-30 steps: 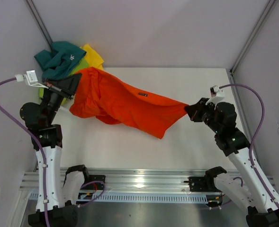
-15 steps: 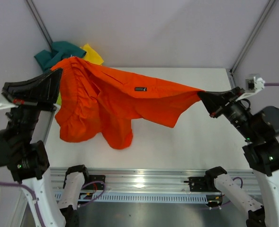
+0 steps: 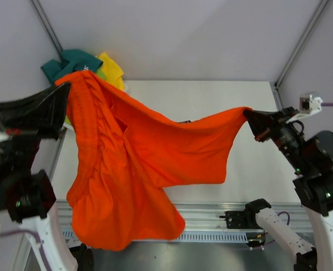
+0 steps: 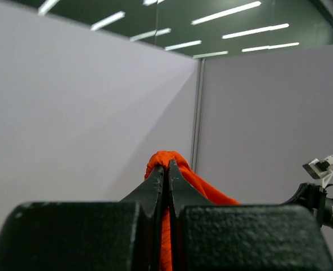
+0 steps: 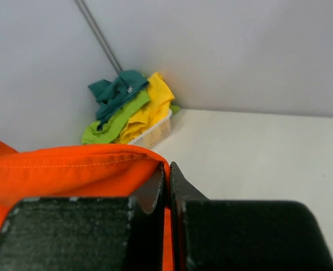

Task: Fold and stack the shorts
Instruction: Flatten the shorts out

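Both grippers pinching shut on orange shorts (image 3: 149, 169): left gripper (image 3: 65, 91) upper left, right gripper (image 3: 249, 116) mid-right. Shorts, already held up a second ago, now hanging spread mid-frame, opening out for folding.

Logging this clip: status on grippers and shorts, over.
Left gripper shut on orange shorts, right gripper shut on opposite edge. Shorts hang spread between them. Other shorts piled far-left, clear.

No text, number or brand can be read in any view. The teal shorts (image 5: 112, 90), on the pile in the far corner, carry a small white mark. It is too small and blurred to tell letters from a logo. No print can be made out on the orange shorts (image 3: 149, 158).
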Motion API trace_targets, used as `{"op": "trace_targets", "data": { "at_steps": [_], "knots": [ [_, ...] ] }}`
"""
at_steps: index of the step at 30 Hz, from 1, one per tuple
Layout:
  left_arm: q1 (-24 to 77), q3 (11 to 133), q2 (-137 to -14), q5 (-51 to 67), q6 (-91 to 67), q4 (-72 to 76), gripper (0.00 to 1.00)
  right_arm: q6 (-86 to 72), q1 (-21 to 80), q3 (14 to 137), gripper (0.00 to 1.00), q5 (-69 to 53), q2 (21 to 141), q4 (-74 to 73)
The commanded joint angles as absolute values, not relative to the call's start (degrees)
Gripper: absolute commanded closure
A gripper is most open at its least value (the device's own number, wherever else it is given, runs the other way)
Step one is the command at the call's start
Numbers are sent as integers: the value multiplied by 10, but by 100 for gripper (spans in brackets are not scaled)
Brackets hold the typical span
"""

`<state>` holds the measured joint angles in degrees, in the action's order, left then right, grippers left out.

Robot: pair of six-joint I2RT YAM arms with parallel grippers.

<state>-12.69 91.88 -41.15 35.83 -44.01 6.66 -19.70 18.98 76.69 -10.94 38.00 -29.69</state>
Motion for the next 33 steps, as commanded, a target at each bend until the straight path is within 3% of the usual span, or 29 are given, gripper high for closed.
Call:
{"op": "trace_targets", "data": {
  "at_steps": [1,3,5,6,7,9,17,20,23,26,27,33],
  "knots": [
    [-133,845,-497,369,-485,118,100,-188,185,762,100,-69,447,-270],
    [-116,815,-513,357,-481,143,100,-192,158,766,100,-84,501,-249],
    [-71,825,-558,324,-445,134,100,-220,106,780,100,-168,541,-211],
    [-50,857,-577,310,-432,119,100,-272,32,781,100,-217,583,-160],
    [-31,873,-624,295,-401,107,100,-307,-4,780,100,-313,604,-126],
    [15,903,-671,258,-383,93,100,-358,-65,797,100,-359,667,-48],
    [22,1349,-986,278,-436,49,100,-419,-75,1030,100,-417,873,21],
    [21,1384,-1018,285,-444,73,100,-425,-75,1088,100,-429,917,41],
    [20,1353,-1025,287,-438,103,100,-424,-80,1125,100,-431,954,35],
    [22,1255,-995,322,-430,189,100,-433,-90,1075,100,-439,961,74],
    [22,1148,-980,324,-419,212,100,-443,-93,1050,100,-436,956,110],
    [51,856,-852,283,-345,353,100,-439,-111,852,100,-437,916,186]
  ]
}}
